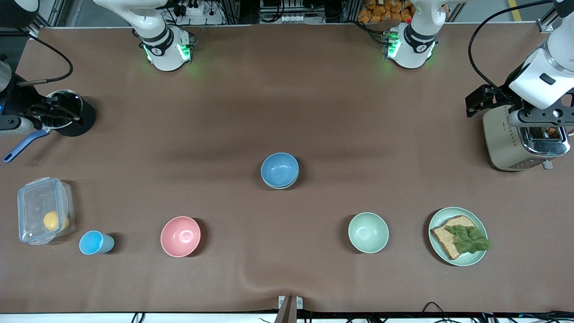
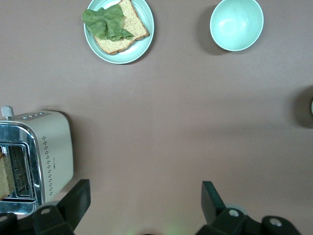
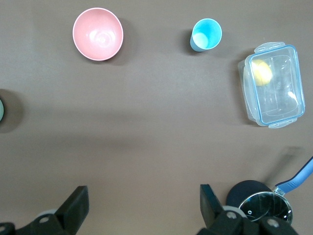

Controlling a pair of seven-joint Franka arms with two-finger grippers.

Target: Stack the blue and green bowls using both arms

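The light-blue bowl (image 1: 280,168) sits at the table's middle, nested in another bowl of the same size. Only a thin rim of that lower bowl shows beneath it, and I take it for the green bowl (image 1: 280,186). A sage-green sliver of it shows at the edge of the right wrist view (image 3: 1,108). My left gripper (image 1: 536,117) hangs open and empty over the toaster at the left arm's end (image 2: 145,188). My right gripper (image 1: 56,112) hangs open and empty over the black pot at the right arm's end (image 3: 144,193).
A paler mint-green bowl (image 1: 368,232) and a green plate with bread and lettuce (image 1: 458,236) lie nearer the front camera. So do a pink bowl (image 1: 180,236), a small blue cup (image 1: 95,242) and a clear lidded box (image 1: 43,216). The toaster (image 1: 515,143) and the pot (image 1: 67,114) stand at the table's ends.
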